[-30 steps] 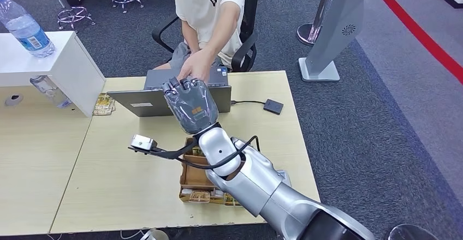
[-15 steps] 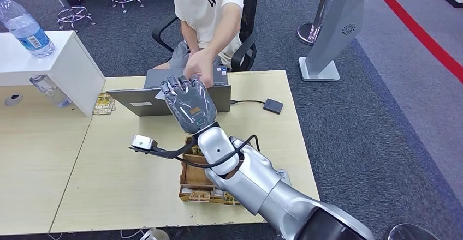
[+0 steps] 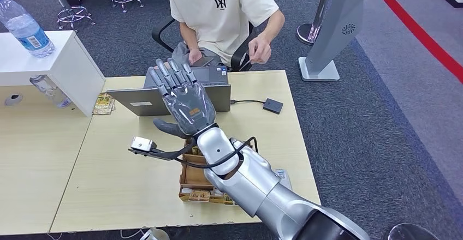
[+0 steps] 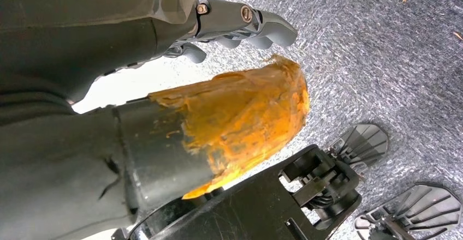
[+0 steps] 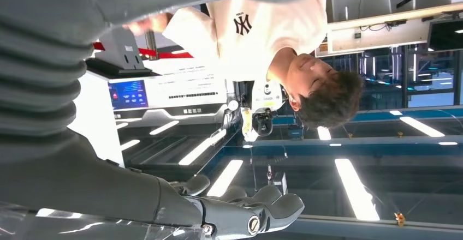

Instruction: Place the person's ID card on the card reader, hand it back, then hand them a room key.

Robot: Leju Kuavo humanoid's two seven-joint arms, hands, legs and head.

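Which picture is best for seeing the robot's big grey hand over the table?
The head view: the whole right hand shows there, fingers spread apart, holding nothing, above the laptop. The right wrist view catches just its ribbed cover and some fingertips. The left wrist view looks at the floor beside the left hand instead.

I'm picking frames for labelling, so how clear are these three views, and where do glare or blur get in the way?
Head view: evenly lit and sharp, right hand and laptop crisp. Left wrist view: left hand very close, pale overexposed patch behind it. Right wrist view: bright ceiling lights, grey hand cover up close looks soft.
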